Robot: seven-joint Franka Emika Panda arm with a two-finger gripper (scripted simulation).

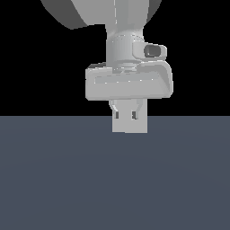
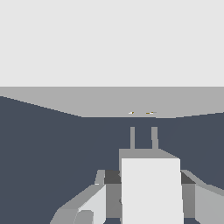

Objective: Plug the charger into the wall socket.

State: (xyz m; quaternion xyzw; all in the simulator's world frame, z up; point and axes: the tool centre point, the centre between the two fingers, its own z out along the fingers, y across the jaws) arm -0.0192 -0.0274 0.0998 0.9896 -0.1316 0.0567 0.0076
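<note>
Now the gripper [image 2: 151, 192] is clamped on the charger [image 2: 151, 192], prongs [image 2: 143, 138] pointing straight ahead at the wall socket [image 2: 109, 52], near but apart, the pair sitting almost in line with its two yellowish dots [image 2: 141, 113].

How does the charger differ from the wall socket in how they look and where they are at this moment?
The charger is a small off-white block held in the gripper; the wall socket is a far larger flat light-grey plate standing apart, ahead of it. The charger has two prongs sticking out; the wall socket shows only two tiny yellowish dots. The prongs point toward the dots but have not reached them. Both are pale and plain.
</note>
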